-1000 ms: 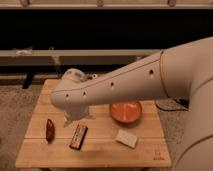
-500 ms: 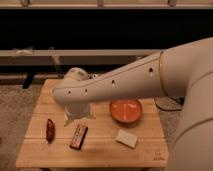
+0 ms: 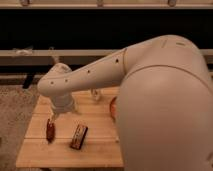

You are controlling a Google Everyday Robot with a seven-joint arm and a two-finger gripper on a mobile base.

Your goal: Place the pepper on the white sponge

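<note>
Dim warm light; hand (image 3: 55,114) above pepper (image 3: 50,130).

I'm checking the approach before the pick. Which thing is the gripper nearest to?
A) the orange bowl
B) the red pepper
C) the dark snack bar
B: the gripper hangs high over the pepper near one end of the table, while the snack bar lies farther off.

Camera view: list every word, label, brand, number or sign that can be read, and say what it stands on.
No text can be read.
snack bar wrapper: any print is too blurred to read.
robot arm: only small dark dots, no lettering.
The gripper hangs high above the pepper on the wooden table; no marking shows on them.
</note>
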